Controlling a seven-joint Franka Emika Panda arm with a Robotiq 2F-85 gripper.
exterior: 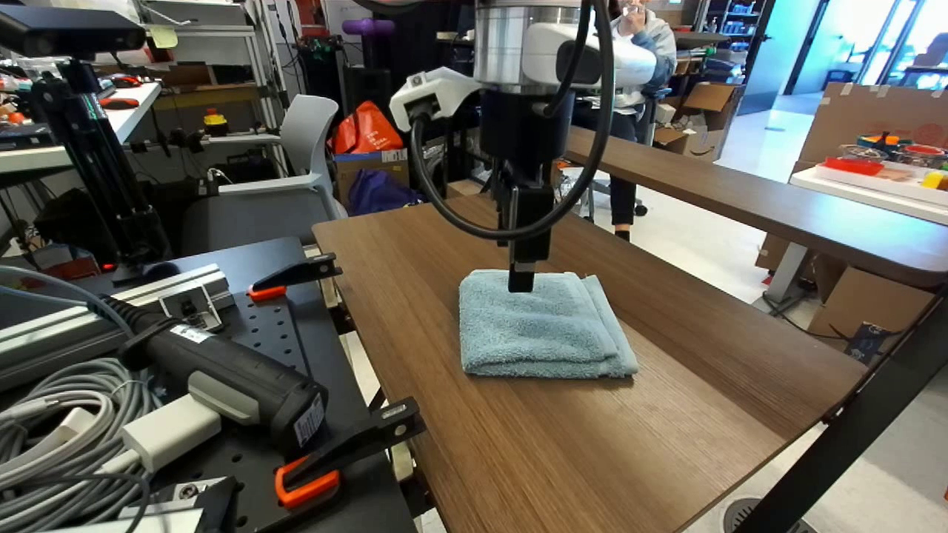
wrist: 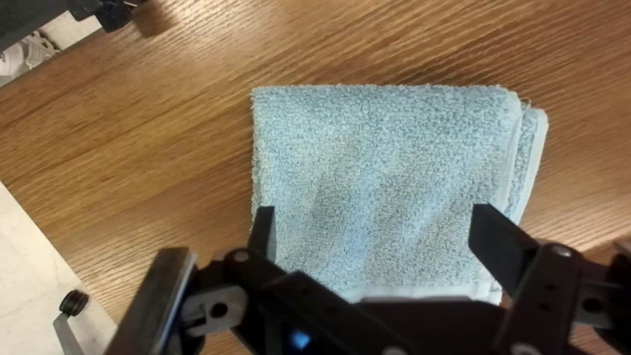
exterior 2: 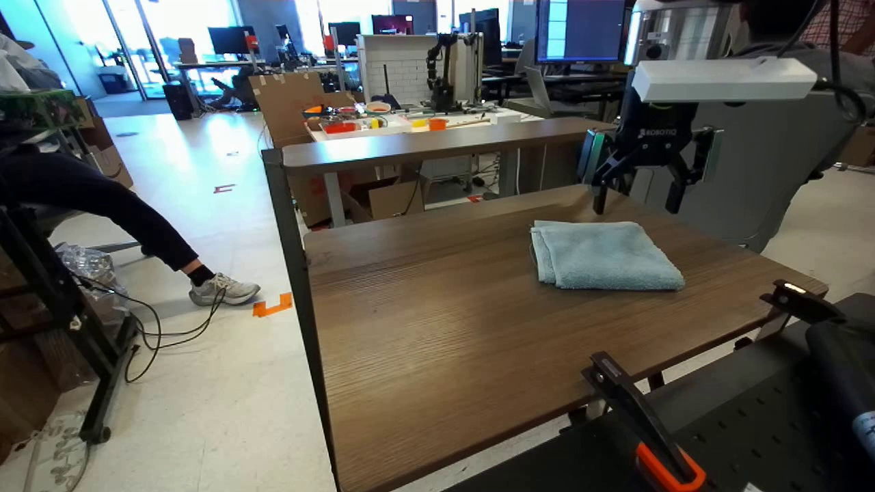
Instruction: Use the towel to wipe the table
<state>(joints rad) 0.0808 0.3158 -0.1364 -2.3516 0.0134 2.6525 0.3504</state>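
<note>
The towel (exterior: 539,326) is a folded light blue-teal cloth lying flat on the table (exterior: 489,444). It shows whole in both exterior views, also here (exterior 2: 608,260), on the dark brown wood-grain top (exterior 2: 444,328). My gripper (exterior 2: 636,203) is open and empty, pointing down, with its fingertips a little above the towel near its far edge in that view. In an exterior view the gripper (exterior: 521,280) overlaps the towel's far part, one finger hiding the other. In the wrist view the spread fingers (wrist: 374,217) lie over the towel (wrist: 379,158); the gripper body hides its lower edge.
A black workbench (exterior: 266,326) adjoins the table, with clamps (exterior: 348,448) reaching its edge; they also show here (exterior 2: 642,417). A black post (exterior 2: 299,287) stands along one end. A longer wooden table (exterior: 740,200) runs behind. A grey chair (exterior: 259,192) stands near a corner.
</note>
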